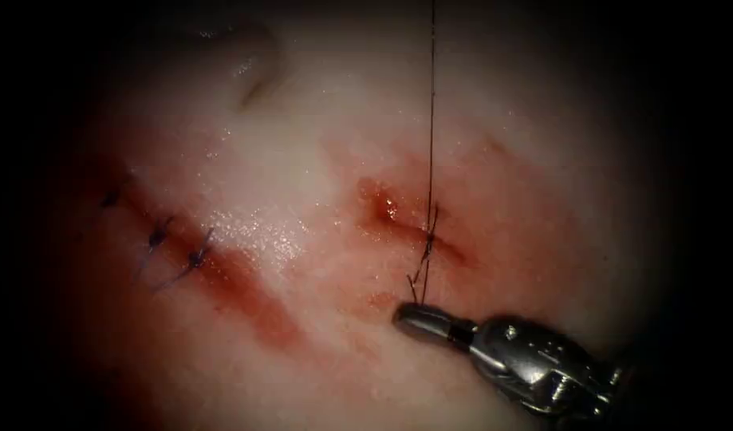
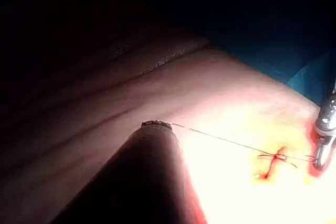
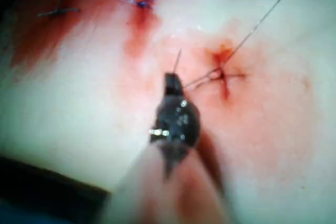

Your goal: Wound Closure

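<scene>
Pale, wet tissue (image 1: 302, 120) forms the working surface, stained with red fluid (image 1: 246, 295) in a broad streak at left and around the cut. Item: cut (image 1: 414, 227), short, right of centre, with a knot (image 1: 428, 239) of thread sitting on it. Item: thread (image 1: 431, 104), one taut strand running from the knot straight to the far edge; in the left wrist view it leads to the left tool's tip (image 2: 156, 125), so that tool appears to hold it, though whether its jaws are pressed together cannot be told. Item: short thread ends (image 1: 414, 283) trailing from the knot toward the near side. Item: right tool (image 1: 410, 317), near side of the cut, jaws pressed together, tip touching the short ends and apparently pinching one. Item: three finished stitches (image 1: 197, 257), dark, along the stained line well to the left. Needle: not located. Step in hand, by judgement: a knot laid on the cut with both strands under tension. Next move calls for even, opposed tension so the knot seats flat without tearing the edges.
</scene>
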Robot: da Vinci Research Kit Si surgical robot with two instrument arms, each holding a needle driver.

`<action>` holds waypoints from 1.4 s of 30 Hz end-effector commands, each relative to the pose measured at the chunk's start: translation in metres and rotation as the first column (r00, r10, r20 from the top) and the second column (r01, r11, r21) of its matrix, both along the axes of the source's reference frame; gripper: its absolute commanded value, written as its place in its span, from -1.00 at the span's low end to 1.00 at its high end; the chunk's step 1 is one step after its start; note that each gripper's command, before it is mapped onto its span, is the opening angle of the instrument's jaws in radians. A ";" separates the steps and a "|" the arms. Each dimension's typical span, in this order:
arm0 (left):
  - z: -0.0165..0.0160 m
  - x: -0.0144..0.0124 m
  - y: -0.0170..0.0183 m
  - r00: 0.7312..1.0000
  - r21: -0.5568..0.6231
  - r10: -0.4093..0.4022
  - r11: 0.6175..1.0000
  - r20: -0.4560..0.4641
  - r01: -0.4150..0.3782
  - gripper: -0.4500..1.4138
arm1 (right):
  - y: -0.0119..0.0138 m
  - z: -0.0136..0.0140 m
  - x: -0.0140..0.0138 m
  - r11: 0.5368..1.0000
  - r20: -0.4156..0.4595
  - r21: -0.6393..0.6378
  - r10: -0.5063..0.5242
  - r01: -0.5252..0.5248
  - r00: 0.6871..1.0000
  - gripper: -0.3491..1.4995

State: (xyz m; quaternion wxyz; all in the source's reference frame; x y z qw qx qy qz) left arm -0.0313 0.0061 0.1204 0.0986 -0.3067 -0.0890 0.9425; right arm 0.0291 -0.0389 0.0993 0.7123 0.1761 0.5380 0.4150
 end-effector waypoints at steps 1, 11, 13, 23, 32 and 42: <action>0.0006 -0.0006 0.0006 1.000 -0.005 -0.002 1.000 -0.001 0.002 -1.00 | -0.0011 0.0004 0.0008 1.000 0.000 0.003 -0.010 0.010 1.000 -1.00; 0.0025 -0.0011 0.0015 1.000 -0.025 0.001 1.000 -0.007 -0.001 -1.00 | -0.0036 0.0000 0.0014 0.999 0.005 -0.005 -0.044 0.044 0.999 -1.00; 0.0025 -0.0014 0.0016 1.000 -0.028 0.004 1.000 -0.008 -0.004 -1.00 | -0.0041 0.0000 0.0015 0.999 0.007 0.000 -0.049 0.049 0.999 -1.00; 0.0019 -0.0019 0.0031 1.000 -0.096 0.011 0.995 -0.001 -0.011 -1.00 | -0.0056 -0.0004 0.0017 0.998 0.001 0.003 -0.069 0.069 0.998 -1.00; 0.0019 -0.0030 0.0040 1.000 -0.149 0.008 0.989 -0.005 -0.008 -1.00 | -0.0045 -0.0001 0.0007 0.998 0.003 0.007 -0.069 0.069 0.998 -1.00; 0.0022 -0.0043 0.0045 1.000 -0.257 -0.020 0.966 -0.015 0.015 -1.00 | -0.0047 0.0002 0.0004 0.998 0.006 0.000 -0.062 0.062 0.998 -1.00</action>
